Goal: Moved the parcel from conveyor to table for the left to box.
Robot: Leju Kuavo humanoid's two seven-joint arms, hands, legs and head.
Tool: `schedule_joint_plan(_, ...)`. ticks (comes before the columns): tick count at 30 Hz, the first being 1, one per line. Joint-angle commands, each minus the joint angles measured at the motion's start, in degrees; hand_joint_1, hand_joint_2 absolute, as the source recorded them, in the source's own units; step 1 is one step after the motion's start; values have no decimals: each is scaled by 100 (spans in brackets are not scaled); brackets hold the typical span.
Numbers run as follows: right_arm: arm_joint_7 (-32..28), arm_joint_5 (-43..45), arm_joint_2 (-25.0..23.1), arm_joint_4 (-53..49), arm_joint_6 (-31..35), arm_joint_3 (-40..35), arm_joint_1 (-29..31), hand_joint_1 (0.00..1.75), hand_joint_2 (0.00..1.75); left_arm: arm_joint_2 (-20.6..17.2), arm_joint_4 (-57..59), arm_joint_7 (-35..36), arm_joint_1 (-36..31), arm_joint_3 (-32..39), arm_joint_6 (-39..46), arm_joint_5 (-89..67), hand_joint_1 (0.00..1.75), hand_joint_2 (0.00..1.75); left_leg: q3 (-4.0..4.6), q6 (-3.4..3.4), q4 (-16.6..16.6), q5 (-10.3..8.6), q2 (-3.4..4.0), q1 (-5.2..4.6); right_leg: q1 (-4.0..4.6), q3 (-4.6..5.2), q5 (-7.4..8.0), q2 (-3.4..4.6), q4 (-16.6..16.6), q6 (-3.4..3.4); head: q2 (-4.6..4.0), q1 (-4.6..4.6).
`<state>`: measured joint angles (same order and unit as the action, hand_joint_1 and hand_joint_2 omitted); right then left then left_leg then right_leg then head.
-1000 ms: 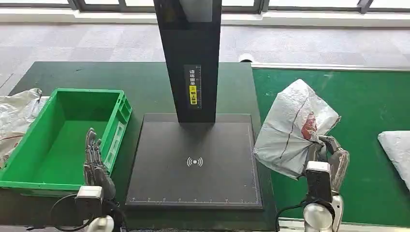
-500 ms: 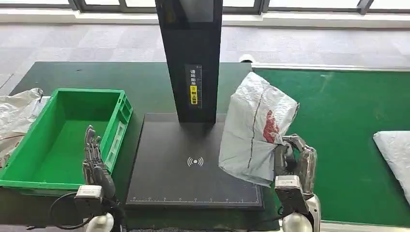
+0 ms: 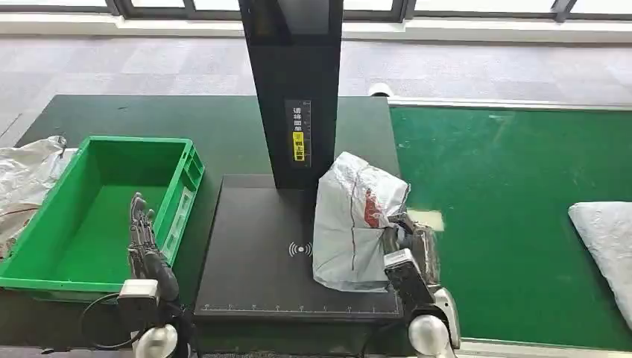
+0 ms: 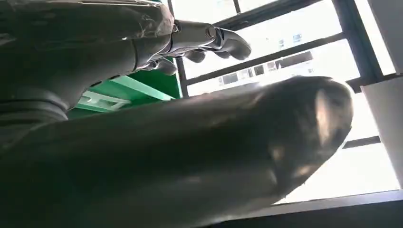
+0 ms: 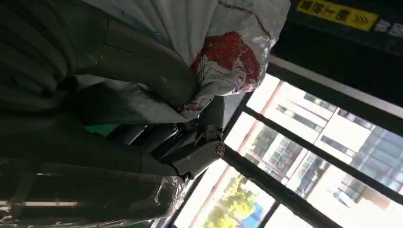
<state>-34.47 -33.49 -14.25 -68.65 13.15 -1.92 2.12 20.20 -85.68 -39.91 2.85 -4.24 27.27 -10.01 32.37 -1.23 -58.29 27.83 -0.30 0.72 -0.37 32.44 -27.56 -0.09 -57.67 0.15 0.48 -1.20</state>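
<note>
A crumpled white plastic parcel [image 3: 354,222] with a red mark stands over the right half of the black scanner plate [image 3: 253,261]. My right hand [image 3: 406,242] grips its right side, thumb and fingers closed on the wrapping [image 5: 223,57]. The right hand [image 5: 142,118] shows the same hold in the right wrist view. My left hand [image 3: 143,242] is raised with its fingers straight and apart, holding nothing, over the near right wall of the green crate [image 3: 45,224]. The left hand [image 4: 190,42] appears in the left wrist view beside the crate's green rim [image 4: 138,88].
A black scanner post [image 3: 294,89] rises from the back of the plate. The green conveyor belt [image 3: 522,194] lies to the right, with another white parcel [image 3: 607,239] at its right edge. A loose white bag [image 3: 26,175] lies left of the crate.
My right hand has carried the parcel leftward off the conveyor belt and lowered it over the scanner plate. The left hand has stayed where it was.
</note>
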Motion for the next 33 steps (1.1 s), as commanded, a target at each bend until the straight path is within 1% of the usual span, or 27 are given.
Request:
schedule_joint_plan(1,-167,285,83,2478,-855,-451,837,175,175,-199,341,100,-170,-153,267,25,0,0,-18,5,22,-7,20,-3,-1,-11,13,18,20,0,-2,0)
schedule_joint_plan(6,-338,332,21,3055,-1248,-644,1091,175,175,-218,492,119,-235,-163,325,6,0,0,-20,6,26,-11,18,-4,-2,-12,14,18,22,0,0,0)
schedule_joint_plan(9,-414,450,40,3091,-1454,-651,1143,175,175,-239,531,116,-233,-150,331,-6,0,0,-10,4,13,-6,13,-4,-3,-2,8,15,8,0,-2,0)
schedule_joint_plan(14,-417,450,52,3090,-1457,-649,1147,175,175,-240,530,115,-232,-149,331,-7,0,0,-14,6,25,-15,11,-8,-6,-6,15,11,19,0,0,0)
schedule_joint_plan(19,-553,574,107,2998,-1648,-744,1141,175,175,-269,496,69,-200,-97,173,117,0,0,-17,7,30,-17,13,-7,-5,-8,18,13,25,0,-2,0)
schedule_joint_plan(20,-553,600,121,2904,-1640,-772,1108,154,175,-270,494,71,-193,-66,77,186,0,0,-15,7,29,-17,12,-7,-6,-6,17,12,23,0,-2,0)
schedule_joint_plan(21,-553,623,128,2865,-1645,-764,1095,94,175,-273,496,68,-194,-57,51,197,0,0,-19,8,37,-21,12,-8,-5,-11,22,12,32,0,0,0)
schedule_joint_plan(22,-553,637,148,2816,-1643,-753,1074,94,175,-276,491,62,-192,-37,-58,249,0,0,-8,3,11,-6,7,-3,-2,-2,7,9,8,0,0,0)
schedule_joint_plan(25,-553,635,157,2793,-1639,-748,1071,94,175,-278,487,61,-191,-22,-73,254,0,0,-15,7,27,-14,9,-7,-4,-7,14,10,22,0,-2,0)
schedule_joint_plan(26,-553,635,157,2793,-1639,-748,1071,66,175,-278,487,61,-191,-22,-73,254,0,0,-10,3,12,-6,4,-5,-2,-3,5,7,7,0,-2,0)
schedule_joint_plan(27,-553,644,164,2748,-1621,-732,1048,0,175,-277,480,69,-187,-27,-166,283,0,0,-12,5,17,-9,6,-5,-2,-5,9,8,13,0,-2,0)
schedule_joint_plan(29,-553,770,227,2475,-1591,-693,967,0,175,-273,431,98,-148,40,-364,389,0,0,-18,7,30,-16,11,-9,-5,-9,15,12,23,0,-2,0)
schedule_joint_plan(31,-553,1101,332,2090,-1821,-545,897,0,175,-284,432,150,-147,96,-533,422,0,0,-11,6,18,-11,3,-8,-4,-3,9,6,12,1,0,0)
schedule_joint_plan(33,-553,1160,400,1940,-1889,-417,892,0,175,-278,451,153,-156,148,-541,416,0,0,-6,7,17,-13,1,-10,-6,0,10,3,11,2,0,0)
